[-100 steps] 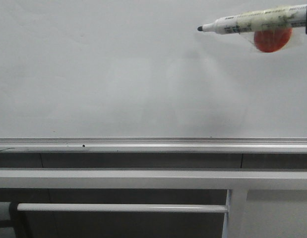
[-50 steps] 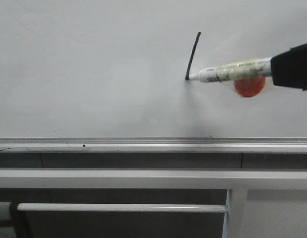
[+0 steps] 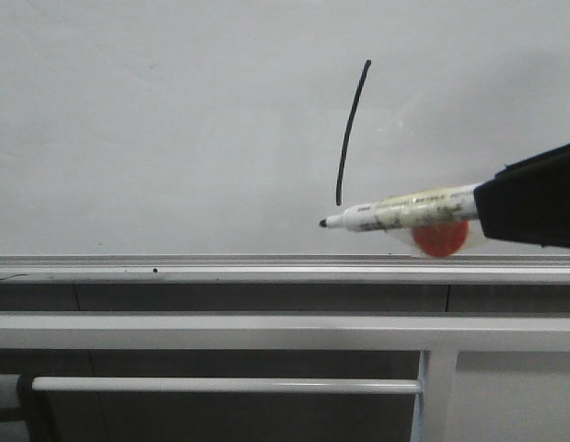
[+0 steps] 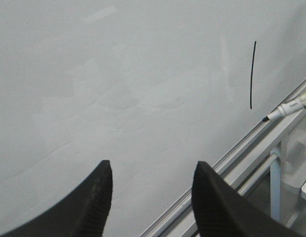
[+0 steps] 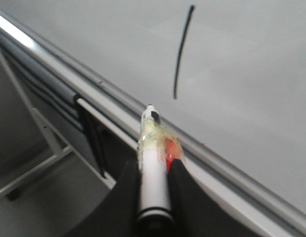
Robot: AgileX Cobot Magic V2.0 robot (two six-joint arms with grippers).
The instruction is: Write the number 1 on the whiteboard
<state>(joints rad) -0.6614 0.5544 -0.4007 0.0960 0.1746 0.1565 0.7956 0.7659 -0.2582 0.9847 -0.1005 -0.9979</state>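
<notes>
Right gripper (image 5: 153, 185) is running off frame at the front view's edge, clamping one marker (image 3: 404, 211); label print too blurred to read. One number 1 (image 3: 351, 132) is sitting on the whiteboard (image 3: 156, 129), tip just below its lower end. Left gripper (image 4: 152, 195) is hanging empty, jaws spread.

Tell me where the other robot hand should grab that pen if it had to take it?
Probably the bare white barrel of the marker, between its black tip and the right gripper that is shut on its back end. The marker lies nearly level beside the whiteboard, so the open left gripper could best come from the tip side, fingers closing above and below the barrel.
</notes>
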